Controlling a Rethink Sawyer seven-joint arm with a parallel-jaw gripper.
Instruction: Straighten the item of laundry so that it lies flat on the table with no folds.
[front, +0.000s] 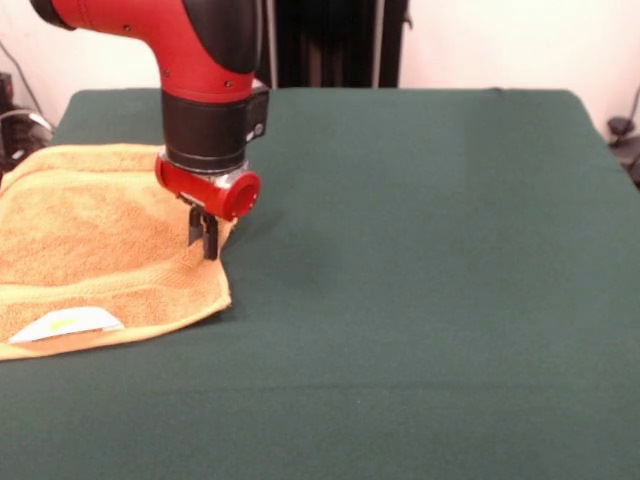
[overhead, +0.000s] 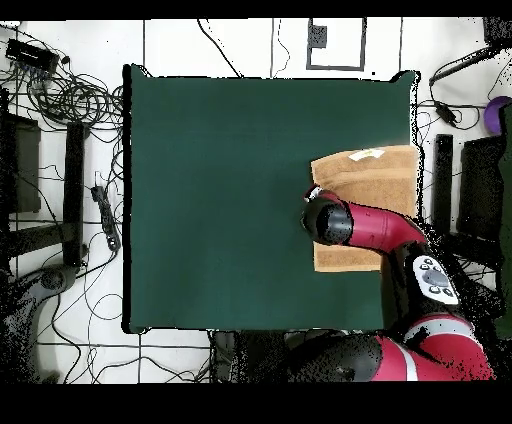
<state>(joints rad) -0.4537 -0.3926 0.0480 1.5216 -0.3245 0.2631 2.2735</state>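
While the towel (front: 90, 240) lies at the worktop's (front: 420, 300) edge, long axis front-to-back | white tag (front: 65, 323) nearest camera, writing unreadable | jaws (front: 204, 240) at its inner edge, state untellable

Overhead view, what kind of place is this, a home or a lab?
Most likely a robotics lab: one red arm works at a green table, cables sprawl over the tiled floor, and only a towel lies on the table.

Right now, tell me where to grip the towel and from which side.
Grip the towel at its inner edge beside the gripper, coming straight down. That edge bulges slightly off the table; the rest lies mostly flat, so a pull toward the open cloth would probably smooth it.
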